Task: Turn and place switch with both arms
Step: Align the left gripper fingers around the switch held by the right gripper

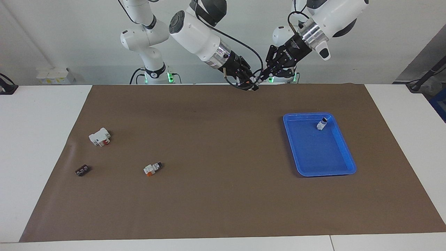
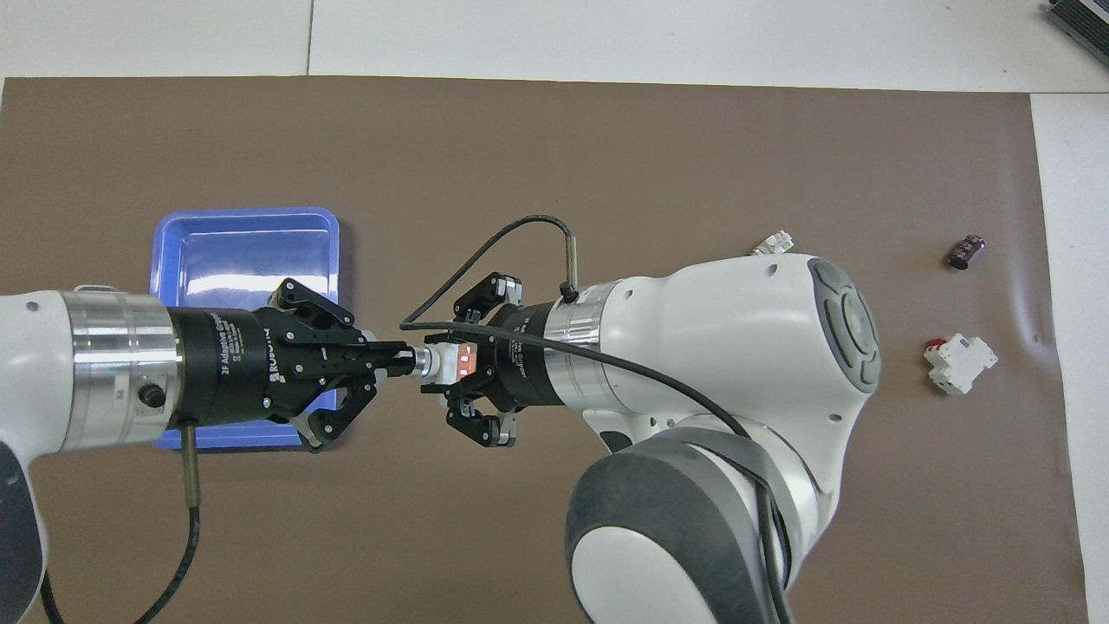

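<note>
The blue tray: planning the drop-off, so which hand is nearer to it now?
Left. The left hand is up in the air over the tray's edge toward the table's middle. The right hand is over bare mat, both gripping one switch.

My arms (image 1: 195, 31) are glossy white with silver wrists and black grippers. The switch (image 2: 452, 362) between them is white with orange. The mat (image 1: 223, 195) is plain brown, the tray (image 1: 313, 157) blue, the table (image 1: 35, 139) white.
</note>
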Tool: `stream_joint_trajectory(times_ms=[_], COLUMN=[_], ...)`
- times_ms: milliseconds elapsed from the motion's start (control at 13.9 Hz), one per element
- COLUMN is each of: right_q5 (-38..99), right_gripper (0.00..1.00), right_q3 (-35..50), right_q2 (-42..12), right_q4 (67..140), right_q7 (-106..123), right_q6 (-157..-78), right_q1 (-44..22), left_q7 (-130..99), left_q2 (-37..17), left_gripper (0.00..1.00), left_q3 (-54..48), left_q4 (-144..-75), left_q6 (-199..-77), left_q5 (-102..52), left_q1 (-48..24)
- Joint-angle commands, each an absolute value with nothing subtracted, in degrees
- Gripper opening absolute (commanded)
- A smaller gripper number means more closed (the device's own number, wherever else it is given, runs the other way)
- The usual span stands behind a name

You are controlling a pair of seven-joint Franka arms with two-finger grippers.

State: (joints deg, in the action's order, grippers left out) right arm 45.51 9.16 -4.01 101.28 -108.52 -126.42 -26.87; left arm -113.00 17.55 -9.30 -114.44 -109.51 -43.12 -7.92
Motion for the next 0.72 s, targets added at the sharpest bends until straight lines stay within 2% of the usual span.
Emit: stream_joint_trajectory(times_ms=[0,645], right_q5=[45.7,45.7], right_gripper=[0.0,0.0], right_q3=[9.49,9.49], right_q2=[-3.6,-3.6], right_q4=[101.6,101.6], right_q7=[-109.42,-109.42], right_q6=[-126.47,-126.47], right_q1=[-26.63,-26.63], left_q7=[-103.4,-77.37], left_q2=[19.78,20.65], left_gripper=[0.0,0.0], left_q3=[-9.14,-9.32], left_q4=[-116.54,-118.03], left_q6=[-111.36,-111.71], left_q5=[-43.15,-43.15], left_q1=[-8.7,-8.79])
